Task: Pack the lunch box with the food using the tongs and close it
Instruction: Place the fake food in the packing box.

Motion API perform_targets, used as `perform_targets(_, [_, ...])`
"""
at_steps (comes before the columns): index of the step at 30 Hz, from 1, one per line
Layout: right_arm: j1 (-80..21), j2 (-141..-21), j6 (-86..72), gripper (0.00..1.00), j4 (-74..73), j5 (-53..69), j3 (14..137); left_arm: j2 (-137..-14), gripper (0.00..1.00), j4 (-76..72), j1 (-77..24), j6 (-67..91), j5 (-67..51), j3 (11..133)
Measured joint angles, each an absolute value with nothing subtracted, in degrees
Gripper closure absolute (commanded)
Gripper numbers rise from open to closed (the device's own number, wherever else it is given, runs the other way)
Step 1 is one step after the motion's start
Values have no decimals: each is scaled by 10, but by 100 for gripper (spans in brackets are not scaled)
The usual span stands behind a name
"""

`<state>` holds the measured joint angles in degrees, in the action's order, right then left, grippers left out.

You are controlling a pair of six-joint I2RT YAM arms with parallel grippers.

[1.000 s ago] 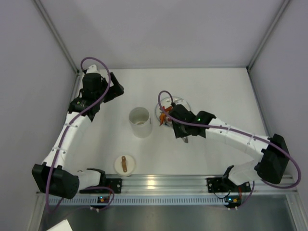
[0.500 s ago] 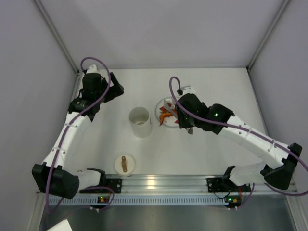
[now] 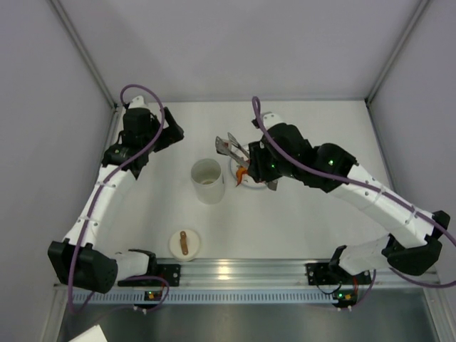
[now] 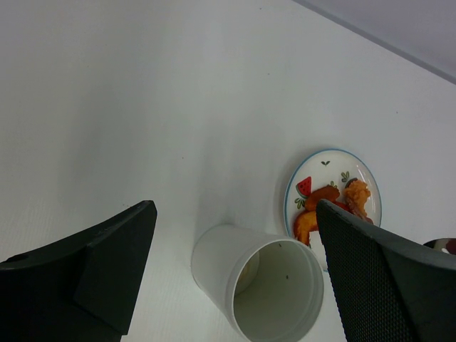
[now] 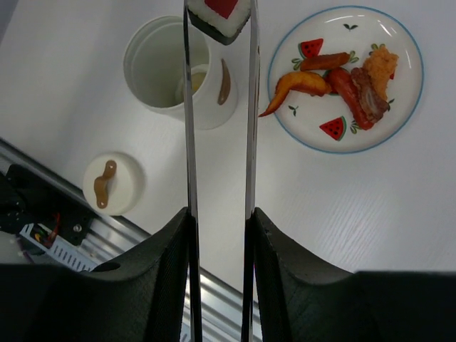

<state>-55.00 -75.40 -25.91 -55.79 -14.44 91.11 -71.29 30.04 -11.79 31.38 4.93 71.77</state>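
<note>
The sushi cube (image 5: 217, 14) is pinched between the tips of the tongs (image 5: 190, 142), straight out ahead of the right gripper (image 5: 219, 229); that gripper is clamped around both tong arms low down, squeezing them near-parallel, so it's gripping the tongs and the tongs are gripping the cube.

The relation we'd watch: the tongs' long axis runs dead ahead from the hand, and the lunch box (image 5: 178, 71) stands upright with its mouth open, just to the left of that axis and a bit short of the tips; so we reckon the cube sits slightly past and to the right of the rim, not over the opening yet. Our guess for the next move is a small swing left plus a pull back toward the hand, then let go.

Something pale is already sitting inside the cup, can't say exactly what; the plate (image 5: 410, 107) with the orange and red strips is off to the gripper's right; the lid (image 5: 110, 184) lies close in on its left.

The left gripper (image 3: 171, 132) is well away from all this, fingers (image 4: 92, 263) spread wide with nothing between them; the right arm is clearly the nearer one.
</note>
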Motion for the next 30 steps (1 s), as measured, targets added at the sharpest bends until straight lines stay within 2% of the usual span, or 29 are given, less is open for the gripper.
perform_targets(7, [-606, -794, -261, 73, -558, -123, 921, -714, 1, 300, -118, 314, 49, 718])
perform_targets(16, [-633, -818, -266, 54, -558, -119, 919, -714, 1, 300, -118, 314, 49, 718])
perform_targets(19, [-633, -818, -266, 51, -557, -124, 919, -714, 1, 300, -118, 314, 49, 718])
perform_targets(30, [-630, -816, -266, 47, -558, -159, 920, -714, 1, 300, -118, 314, 49, 718])
